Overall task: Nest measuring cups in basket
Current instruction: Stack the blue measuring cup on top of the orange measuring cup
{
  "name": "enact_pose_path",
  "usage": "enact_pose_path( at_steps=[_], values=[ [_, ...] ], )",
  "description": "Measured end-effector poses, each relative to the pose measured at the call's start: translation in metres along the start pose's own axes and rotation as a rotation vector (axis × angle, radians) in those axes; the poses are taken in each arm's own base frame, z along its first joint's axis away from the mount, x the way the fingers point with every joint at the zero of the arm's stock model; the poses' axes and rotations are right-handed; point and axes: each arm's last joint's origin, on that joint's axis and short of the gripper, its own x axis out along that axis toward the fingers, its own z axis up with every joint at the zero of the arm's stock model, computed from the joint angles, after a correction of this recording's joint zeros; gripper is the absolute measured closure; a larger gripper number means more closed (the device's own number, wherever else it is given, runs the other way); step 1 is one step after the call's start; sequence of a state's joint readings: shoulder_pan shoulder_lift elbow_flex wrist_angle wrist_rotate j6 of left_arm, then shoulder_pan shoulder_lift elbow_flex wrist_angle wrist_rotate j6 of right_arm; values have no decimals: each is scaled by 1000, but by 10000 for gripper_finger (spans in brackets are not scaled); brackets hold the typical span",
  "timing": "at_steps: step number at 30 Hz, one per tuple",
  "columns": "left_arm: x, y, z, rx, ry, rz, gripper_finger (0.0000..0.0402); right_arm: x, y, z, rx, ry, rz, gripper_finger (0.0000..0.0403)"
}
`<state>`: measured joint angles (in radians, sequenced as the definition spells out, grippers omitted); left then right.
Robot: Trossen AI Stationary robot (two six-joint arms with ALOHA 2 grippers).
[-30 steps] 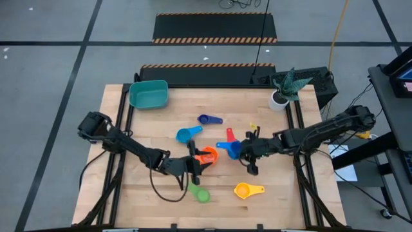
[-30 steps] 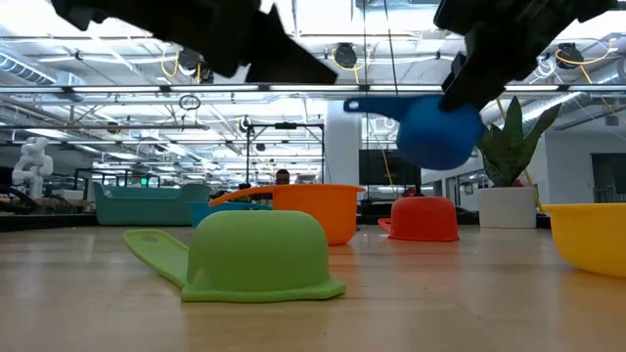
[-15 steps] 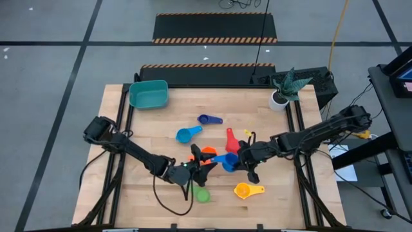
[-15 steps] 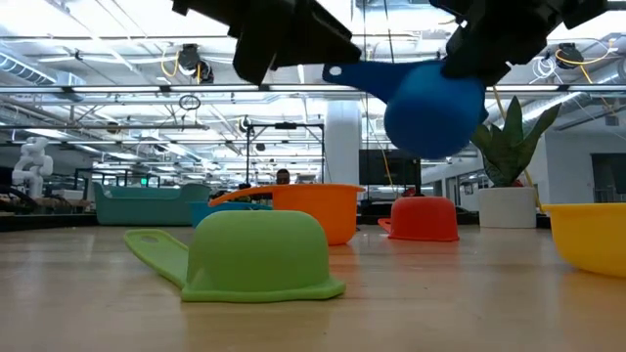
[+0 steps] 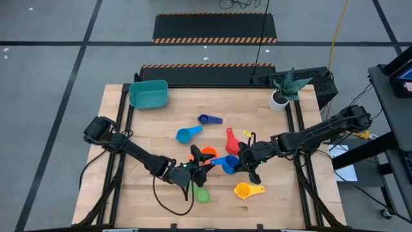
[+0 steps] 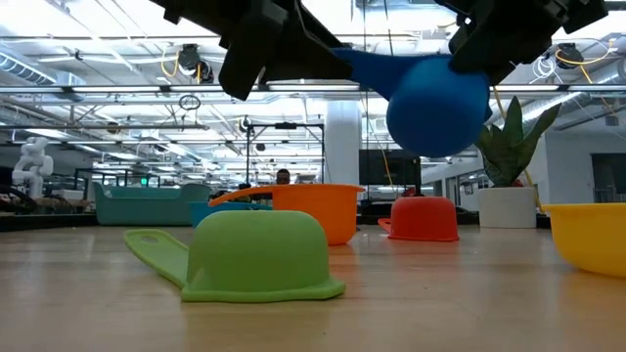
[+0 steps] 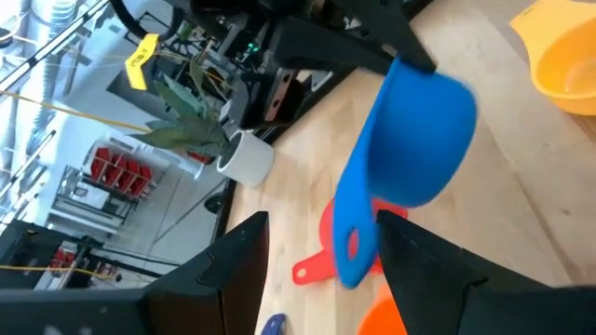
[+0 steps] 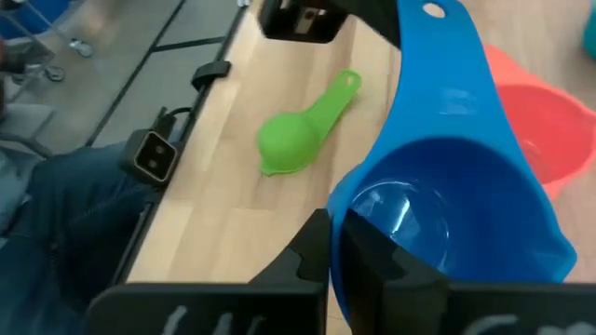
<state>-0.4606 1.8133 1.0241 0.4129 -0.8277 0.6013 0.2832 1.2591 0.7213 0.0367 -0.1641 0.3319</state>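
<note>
Together we hold the blue cup point(image 5: 229, 164) above mid-table: our right gripper point(image 5: 243, 156) clamps its bowl, our left gripper point(image 5: 205, 163) is half open around its handle.

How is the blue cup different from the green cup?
The blue cup is up in the air, with the right gripper shut on its bowl; the green cup lies on the table with nothing touching it. In the low view, the green cup sits upside down, while the blue cup's rounded bottom points down. Both are plastic scoops with flat handles.
</note>
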Motion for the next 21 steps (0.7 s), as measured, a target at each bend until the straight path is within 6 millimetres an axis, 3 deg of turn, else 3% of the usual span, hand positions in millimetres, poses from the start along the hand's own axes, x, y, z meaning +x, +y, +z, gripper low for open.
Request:
enact_pose_path(
  at_steps=[13, 21],
  values=[
    [-3, -1, 1, -18, 12, 25, 206, 0, 1, 1, -17, -4, 25, 395],
    [-4, -3, 2, -9, -12, -10, 286, 0, 1, 1, -16, -4, 26, 393]
  ],
)
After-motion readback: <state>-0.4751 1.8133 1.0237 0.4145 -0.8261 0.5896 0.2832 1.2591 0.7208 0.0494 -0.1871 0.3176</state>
